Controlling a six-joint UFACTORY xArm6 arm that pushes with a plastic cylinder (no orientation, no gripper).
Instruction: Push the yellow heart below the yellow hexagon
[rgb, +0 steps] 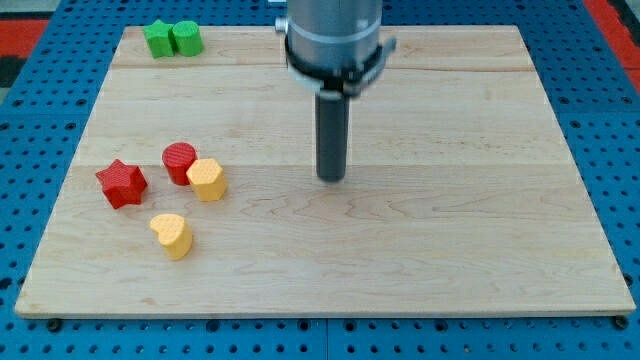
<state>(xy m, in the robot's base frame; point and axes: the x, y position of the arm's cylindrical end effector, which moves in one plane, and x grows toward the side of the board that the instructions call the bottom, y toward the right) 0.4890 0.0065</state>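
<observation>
Camera view, looking down at a slant on a pale wooden desk (450, 250) that lies on a blue pegboard (40, 90). The arm ends in a plain dark rod, not a pincer, so nothing on it opens, closes or grips. The rod hangs from a grey housing (333, 35) at the view's top centre, and my tip (332, 178) is moving near the middle of the desk, touching no block.

All the blocks lie toward the view's left of my tip. The yellow hexagon (207, 179) is level with my tip and well apart from it. A red round block (180, 162) touches the hexagon's far upper-left side. A red star (121, 183) stands farther left, near the round block but apart from it. The yellow heart (172, 235) lies lower than my tip and far to its left, below and slightly left of the hexagon, with a small gap between them. Two green blocks (172, 38) sit side by side, touching, far up and left of my tip at the desk's top-left corner; their shapes are hard to make out.
</observation>
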